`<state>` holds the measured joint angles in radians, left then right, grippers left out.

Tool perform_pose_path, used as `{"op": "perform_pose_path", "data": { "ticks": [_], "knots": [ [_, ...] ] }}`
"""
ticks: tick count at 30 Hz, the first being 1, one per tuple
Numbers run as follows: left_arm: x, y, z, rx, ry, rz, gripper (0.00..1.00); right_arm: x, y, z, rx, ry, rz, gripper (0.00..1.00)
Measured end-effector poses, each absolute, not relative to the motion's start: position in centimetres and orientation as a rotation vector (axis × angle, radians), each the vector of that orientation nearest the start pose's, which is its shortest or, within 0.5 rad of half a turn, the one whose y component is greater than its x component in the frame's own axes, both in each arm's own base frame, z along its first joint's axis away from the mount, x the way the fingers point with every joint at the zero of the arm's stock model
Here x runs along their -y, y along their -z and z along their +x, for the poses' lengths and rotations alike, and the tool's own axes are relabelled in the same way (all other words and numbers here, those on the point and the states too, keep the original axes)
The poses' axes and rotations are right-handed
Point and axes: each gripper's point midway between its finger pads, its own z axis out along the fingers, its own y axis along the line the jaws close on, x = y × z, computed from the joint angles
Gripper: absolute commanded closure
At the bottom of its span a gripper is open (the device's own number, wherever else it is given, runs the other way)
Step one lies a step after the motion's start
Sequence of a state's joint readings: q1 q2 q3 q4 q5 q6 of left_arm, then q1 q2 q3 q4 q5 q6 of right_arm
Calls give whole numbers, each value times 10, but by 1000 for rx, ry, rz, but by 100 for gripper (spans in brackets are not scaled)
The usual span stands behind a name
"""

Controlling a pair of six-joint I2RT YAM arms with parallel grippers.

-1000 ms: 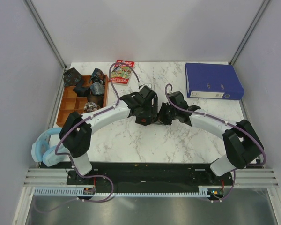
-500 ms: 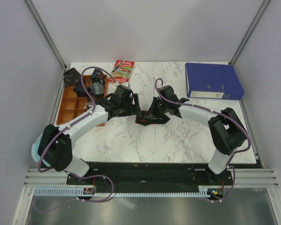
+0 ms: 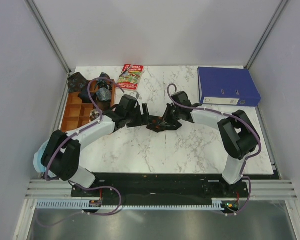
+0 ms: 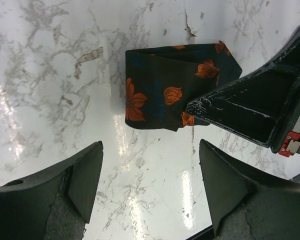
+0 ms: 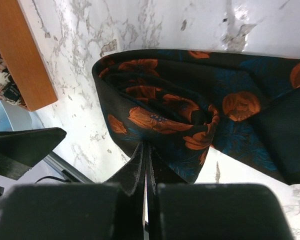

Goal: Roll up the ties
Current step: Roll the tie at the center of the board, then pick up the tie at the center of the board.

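Note:
The long tie (image 5: 190, 110), black with orange-red flowers, lies in a loose roll on the marble table (image 3: 155, 150). It also shows in the left wrist view (image 4: 170, 90) and in the top view (image 3: 155, 127). My right gripper (image 5: 146, 150) is shut on the roll's near edge, and it also shows in the top view (image 3: 163, 122). My left gripper (image 4: 150, 185) is open and empty, just left of the roll and apart from it (image 3: 142, 117). Small dark patterned tie bundles (image 3: 102, 92) sit in a wooden tray.
The wooden compartment tray (image 3: 72, 112) stands at the back left, close to the left arm. A red-and-green booklet (image 3: 131, 75) lies at the back. A blue binder (image 3: 227, 86) lies at the back right. A light blue object (image 3: 40, 160) sits at the table's left edge.
My left gripper has drawn back to the left, off the tie, and stands open. My right gripper has shifted left and keeps hold of the roll.

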<state>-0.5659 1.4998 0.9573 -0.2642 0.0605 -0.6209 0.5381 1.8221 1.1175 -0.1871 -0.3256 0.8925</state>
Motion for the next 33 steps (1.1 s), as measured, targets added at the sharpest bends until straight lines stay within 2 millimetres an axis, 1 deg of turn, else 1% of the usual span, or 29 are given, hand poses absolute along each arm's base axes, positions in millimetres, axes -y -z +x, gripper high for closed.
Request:
{"op": "perform_pose_path", "data": {
  "ticks": [3, 7, 13, 15, 18, 23, 25, 28, 29, 31, 32, 33],
  "knots": [
    [248, -94, 315, -2459, 665, -15, 18, -293, -57, 332, -2668, -950, 326, 100],
    [260, -76, 322, -2471, 719, 10, 18, -287, -51, 335, -2674, -957, 330, 100],
    [270, -49, 325, -2515, 767, 33, 21, -286, -42, 336, -2688, -997, 323, 100],
    [272, -44, 325, -2525, 772, 36, 23, -286, -41, 337, -2686, -1012, 320, 100],
    [278, -39, 332, -2525, 783, 46, 25, -287, -40, 338, -2684, -1040, 317, 100],
    [288, -38, 341, -2502, 828, 63, 29, -287, -38, 339, -2684, -1067, 316, 100],
    [290, -38, 344, -2496, 845, 68, 34, -286, -37, 339, -2683, -1082, 316, 100],
    [291, -36, 347, -2487, 853, 68, 54, -287, -37, 340, -2679, -1095, 314, 100],
    [291, -34, 348, -2486, 850, 66, 66, -287, -37, 340, -2675, -1099, 312, 100],
    [292, -32, 350, -2484, 862, 68, 76, -288, -36, 341, -2666, -1109, 309, 100],
    [293, -33, 351, -2477, 873, 72, 87, -289, -35, 343, -2658, -1115, 304, 100],
    [294, -34, 351, -2475, 877, 75, 93, -290, -35, 343, -2655, -1119, 302, 100]
  ]
}}
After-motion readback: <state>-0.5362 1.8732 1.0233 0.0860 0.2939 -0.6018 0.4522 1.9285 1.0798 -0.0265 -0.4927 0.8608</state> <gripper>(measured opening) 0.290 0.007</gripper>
